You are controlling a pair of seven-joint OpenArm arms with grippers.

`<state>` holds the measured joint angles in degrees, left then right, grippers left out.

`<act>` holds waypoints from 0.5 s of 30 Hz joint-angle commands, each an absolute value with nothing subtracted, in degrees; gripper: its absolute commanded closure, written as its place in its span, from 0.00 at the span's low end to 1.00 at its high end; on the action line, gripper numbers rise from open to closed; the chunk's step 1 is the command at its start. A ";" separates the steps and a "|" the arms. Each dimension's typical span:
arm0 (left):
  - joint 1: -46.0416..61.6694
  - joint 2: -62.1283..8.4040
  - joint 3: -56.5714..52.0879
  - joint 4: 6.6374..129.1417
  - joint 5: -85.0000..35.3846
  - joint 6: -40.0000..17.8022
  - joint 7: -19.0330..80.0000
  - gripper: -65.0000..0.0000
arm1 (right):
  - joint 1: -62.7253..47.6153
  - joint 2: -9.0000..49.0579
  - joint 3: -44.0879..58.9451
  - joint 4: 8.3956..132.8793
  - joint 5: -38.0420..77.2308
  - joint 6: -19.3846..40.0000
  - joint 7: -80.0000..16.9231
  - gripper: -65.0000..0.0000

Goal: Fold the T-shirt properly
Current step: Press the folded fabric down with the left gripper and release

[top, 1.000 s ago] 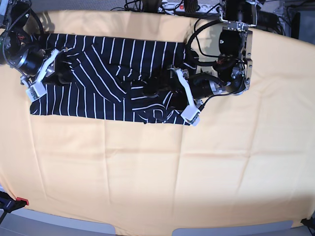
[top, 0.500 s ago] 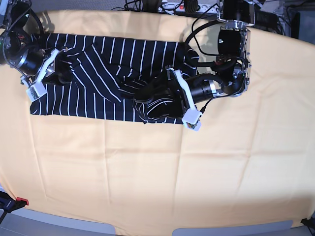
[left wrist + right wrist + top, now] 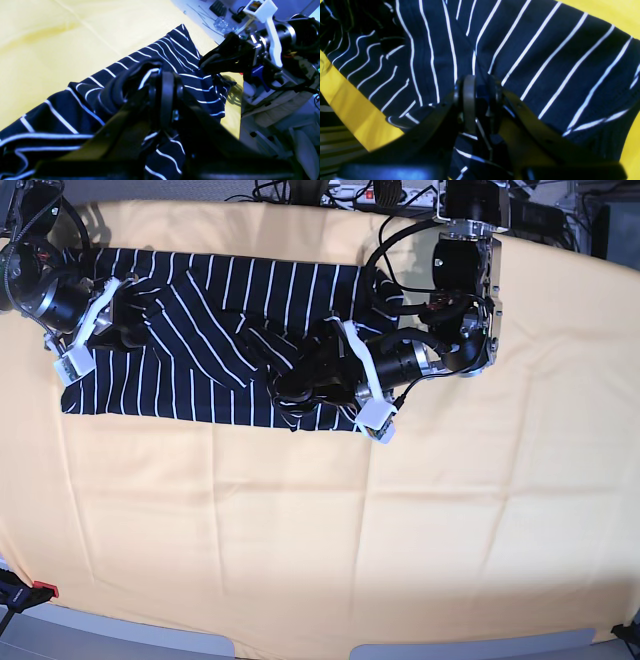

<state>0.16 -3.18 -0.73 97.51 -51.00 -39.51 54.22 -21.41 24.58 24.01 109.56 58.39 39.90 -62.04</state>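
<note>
table cloth point(image 3: 300, 520): yellow-orange, creased | cables point(image 3: 300, 192): behind far edge

This looked like a robotics lab: the counter point(image 3: 300, 510) was draped in a plain yellow-orange cloth point(image 3: 520, 440), tangled cables point(image 3: 290, 190) and a power strip point(image 3: 385, 194) ran along its far edge, and exposed arm hardware point(image 3: 465, 270) stood over it.

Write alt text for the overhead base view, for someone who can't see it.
Two robot arms work a dark navy white-striped T-shirt lying along the far side of a yellow-orange table cloth. The left hand pinches bunched fabric near the shirt's middle; the right hand hovers part open over its other end.
</note>
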 commanded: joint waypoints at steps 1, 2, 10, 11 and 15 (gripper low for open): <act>-0.73 -3.01 -0.78 98.52 -52.97 -40.00 52.90 1.00 | -21.12 25.43 24.38 110.59 60.12 40.00 -61.14 0.81; -0.80 -3.01 -0.78 98.52 -53.41 -40.00 52.95 1.00 | -21.12 25.41 24.38 110.59 60.23 40.00 -61.17 0.81; -0.80 -2.98 -0.78 98.54 -55.11 -40.00 52.69 1.00 | -21.12 25.43 24.38 110.59 60.23 40.00 -61.43 0.81; -0.80 -2.98 -0.78 98.54 -55.11 -40.00 52.71 1.00 | -21.12 25.41 24.38 110.59 60.23 40.00 -61.43 0.81; -0.80 -2.81 -0.75 98.54 -55.11 -40.00 52.69 1.00 | -21.12 25.43 24.38 110.59 60.25 40.00 -61.39 0.81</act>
